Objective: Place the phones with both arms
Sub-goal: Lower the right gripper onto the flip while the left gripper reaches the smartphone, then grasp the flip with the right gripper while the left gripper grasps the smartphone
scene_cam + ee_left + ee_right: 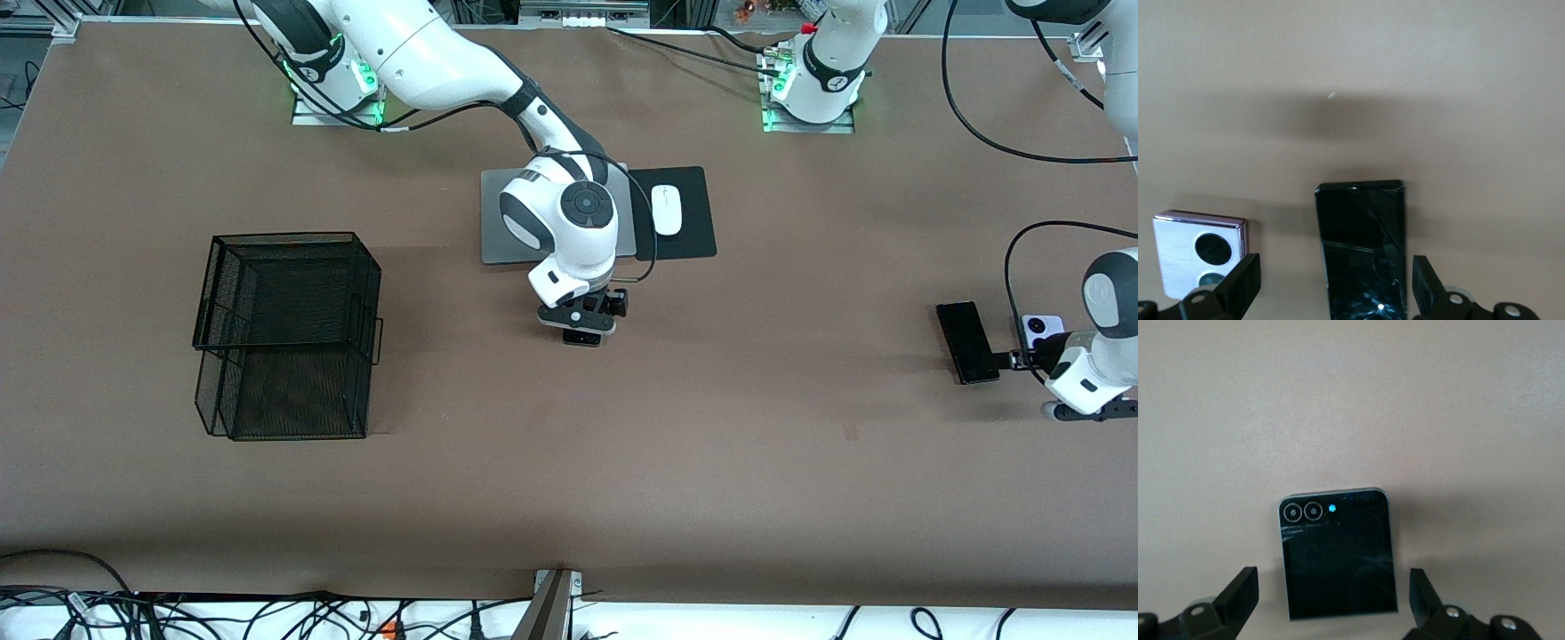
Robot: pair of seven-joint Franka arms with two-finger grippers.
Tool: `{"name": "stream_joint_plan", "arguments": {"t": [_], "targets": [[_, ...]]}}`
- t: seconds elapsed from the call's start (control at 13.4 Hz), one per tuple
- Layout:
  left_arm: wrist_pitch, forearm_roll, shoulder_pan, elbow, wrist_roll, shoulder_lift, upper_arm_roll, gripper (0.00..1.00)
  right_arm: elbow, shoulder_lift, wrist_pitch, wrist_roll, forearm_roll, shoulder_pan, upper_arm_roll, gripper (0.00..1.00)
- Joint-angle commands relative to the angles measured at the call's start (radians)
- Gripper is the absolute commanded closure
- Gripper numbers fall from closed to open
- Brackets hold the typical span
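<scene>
Brown table [569,498] carries the long black phone [968,341], lengthwise toward camera, under the released left pincer [1331,283]

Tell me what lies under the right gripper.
Under the open right gripper lies the small squarish black phone, flat on the table, between the fingers. In the front view the gripper hides most of it.

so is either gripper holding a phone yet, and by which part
Nothing is held. The right gripper stands open over the small squarish black phone; the left gripper open over the long slim black phone.
</scene>
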Motion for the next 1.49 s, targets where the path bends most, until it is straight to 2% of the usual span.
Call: {"name": "stream_joint_plan", "arguments": {"t": [0.0, 0.22, 0.52, 0.89, 1.19, 1.27, 1.42], "targets": [[0.039, 0.007, 0.035, -0.09, -0.002, -0.035, -0.014, 0.0, 0.032, 0.025, 0.021, 0.033, -0.017, 0.011, -0.012, 0.0], [0.039, -0.07, 0.044, -0.107, -0.066, -0.035, -0.017, 0.0, 0.032, 0.046, 0.035, 0.031, -0.017, 0.011, -0.012, 0.0], [0.049, -0.083, 0.044, -0.131, -0.135, -0.03, -0.017, 0.0, 0.023, 0.051, 0.033, -0.007, -0.033, 0.012, -0.012, 0.0], [0.24, -0.064, 0.047, -0.258, -0.119, -0.036, -0.014, 0.0, 0.023, 0.063, 0.036, -0.006, -0.032, 0.019, -0.011, 0.0], [0.25, -0.055, 0.055, -0.257, -0.076, -0.035, -0.014, 0.0, 0.023, 0.065, 0.036, -0.018, -0.027, 0.026, -0.011, 0.01], [0.25, -0.053, 0.055, -0.257, -0.074, -0.035, -0.014, 0.18, 0.023, 0.063, 0.035, -0.021, -0.026, 0.025, -0.011, 0.11], [0.248, -0.053, 0.055, -0.256, -0.065, -0.035, -0.014, 0.44, 0.023, 0.062, 0.03, -0.024, -0.023, 0.025, -0.011, 0.43]]}}
